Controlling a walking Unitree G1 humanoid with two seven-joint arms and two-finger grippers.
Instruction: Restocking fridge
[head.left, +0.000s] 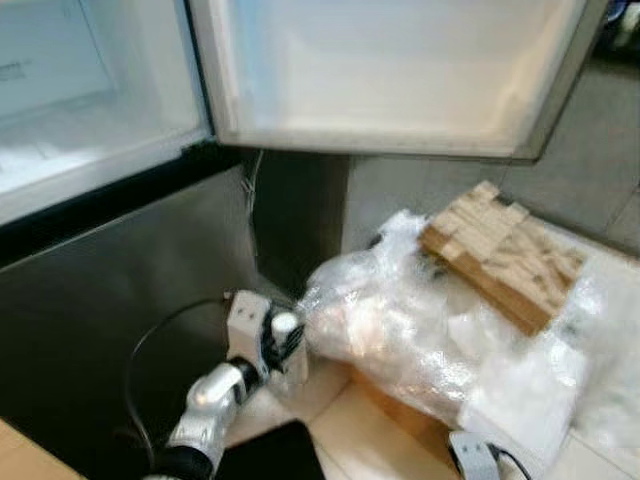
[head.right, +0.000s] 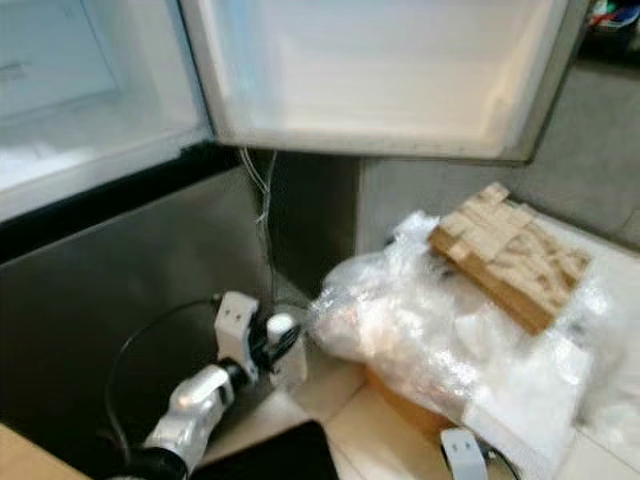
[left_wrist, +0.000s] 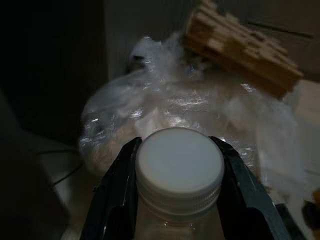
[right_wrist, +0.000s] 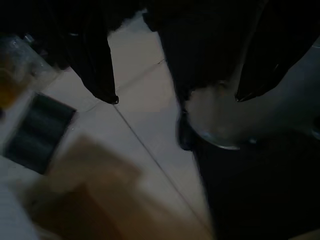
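left gripper (left_wrist: 177, 200) jaws clamped on bottle (left_wrist: 179, 167) at white cap, low beside plastic bag (head.left: 400, 330), below open fridge (head.left: 90, 110). risk: neck-only grip, bottle could swing, slip during lift. right jaws apart, empty.

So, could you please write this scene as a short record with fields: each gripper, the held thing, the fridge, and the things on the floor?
left gripper: shut on the bottle, low beside the fridge
held thing: bottle with white screw cap
right gripper: open, holding nothing, above the tiled floor
fridge: door open, white inside
floor things: clear plastic bag; wooden block piece resting on it
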